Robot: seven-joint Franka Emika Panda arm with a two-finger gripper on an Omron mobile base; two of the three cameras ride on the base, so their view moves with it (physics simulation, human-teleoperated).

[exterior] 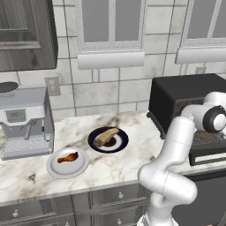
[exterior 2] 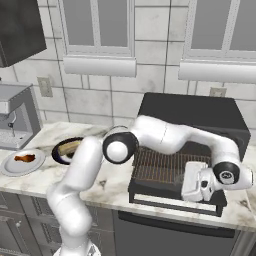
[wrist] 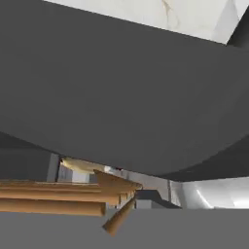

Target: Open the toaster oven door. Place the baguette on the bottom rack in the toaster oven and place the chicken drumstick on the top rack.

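The black toaster oven [exterior 2: 192, 116] stands at the counter's right, and its door [exterior 2: 160, 194] hangs open, lying flat out over the counter edge. Wire grids show in its mouth: the top rack [exterior: 189, 105] and the bottom rack [exterior: 206, 137]. My gripper [exterior 2: 193, 187] hovers low over the right part of the open door; its fingers are hidden under the white hand. It reads as shut, with nothing seen in it. The tan baguette [exterior: 106, 137] lies on a dark plate [exterior: 121, 143]. The reddish chicken drumstick [exterior: 67, 157] lies on a white plate [exterior: 55, 170].
A silver coffee machine [exterior: 24, 121] stands at the counter's far left. My arm's elbow [exterior 2: 120, 146] arches over the counter between the plates and the oven. Drawers [exterior: 119, 194] run below the counter edge.
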